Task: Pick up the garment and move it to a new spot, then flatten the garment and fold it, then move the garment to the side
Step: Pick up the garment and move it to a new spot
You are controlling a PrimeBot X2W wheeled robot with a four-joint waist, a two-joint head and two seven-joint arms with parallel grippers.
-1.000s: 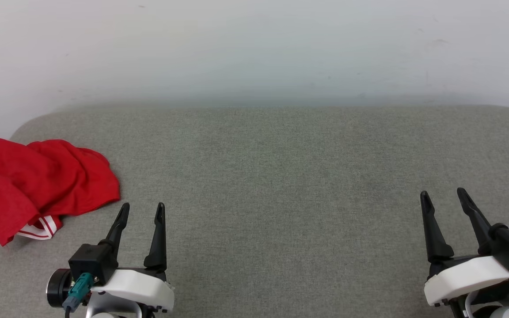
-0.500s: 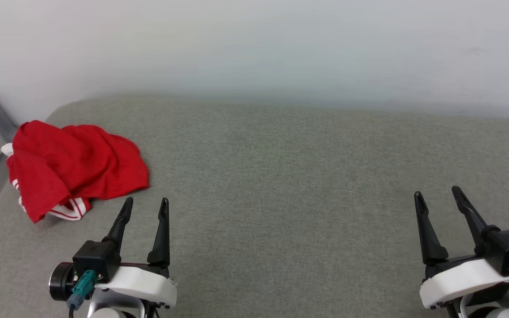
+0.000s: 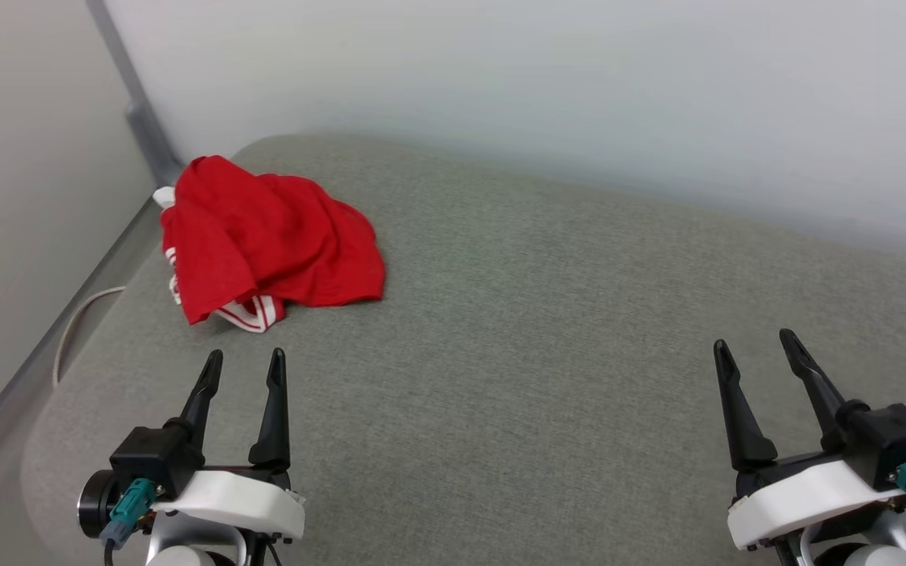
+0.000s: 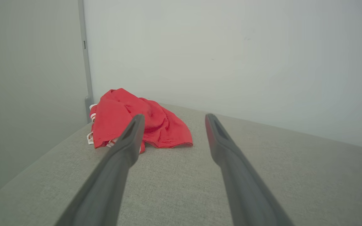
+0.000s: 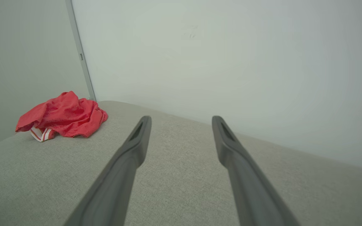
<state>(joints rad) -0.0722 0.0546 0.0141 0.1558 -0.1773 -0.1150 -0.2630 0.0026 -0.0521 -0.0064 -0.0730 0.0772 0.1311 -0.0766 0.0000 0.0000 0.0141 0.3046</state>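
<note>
Locating the crumpled red jersey garment with white-and-red striped trim (image 3: 272, 244) in the far-left corner of the grey upholstered surface (image 3: 547, 330).
It lies ahead of the left pincer (image 3: 246, 358), near but apart, and well apart from the right pincer (image 3: 753, 342). Both pincers are spread and empty. The left arm is judged nearer for pickup.

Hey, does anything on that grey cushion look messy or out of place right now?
Yes: the red garment lies bunched in a rumpled heap near the far left corner of the grey cushion, its striped trim poking out at the near edge. The left gripper and right gripper are open, apart from it.
</note>
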